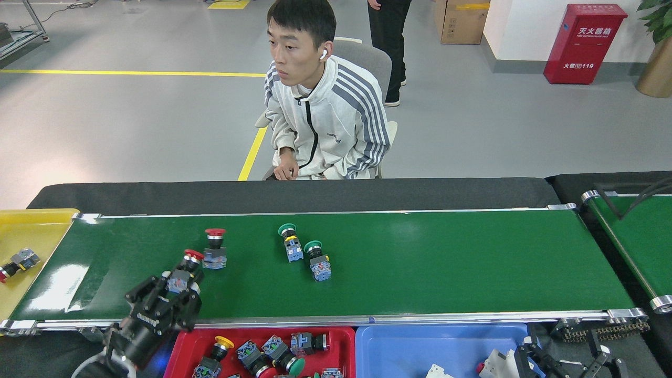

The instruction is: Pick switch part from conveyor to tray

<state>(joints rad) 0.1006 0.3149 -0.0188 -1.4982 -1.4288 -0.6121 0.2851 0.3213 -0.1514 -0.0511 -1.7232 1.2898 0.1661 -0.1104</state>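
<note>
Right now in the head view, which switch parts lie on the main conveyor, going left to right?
red-capped switch in the left gripper → red mushroom switch → green-capped switch → second green-capped switch.

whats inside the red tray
The red tray holds several switch parts, including a yellow-capped one and a green-capped one. Its near half is cut off by the frame edge, so the full count is unknown.

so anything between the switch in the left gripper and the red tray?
Yes, the conveyor's near rail. The left gripper holds the red-capped switch part above the conveyor's near rail, and the red tray lies just below it.
</note>
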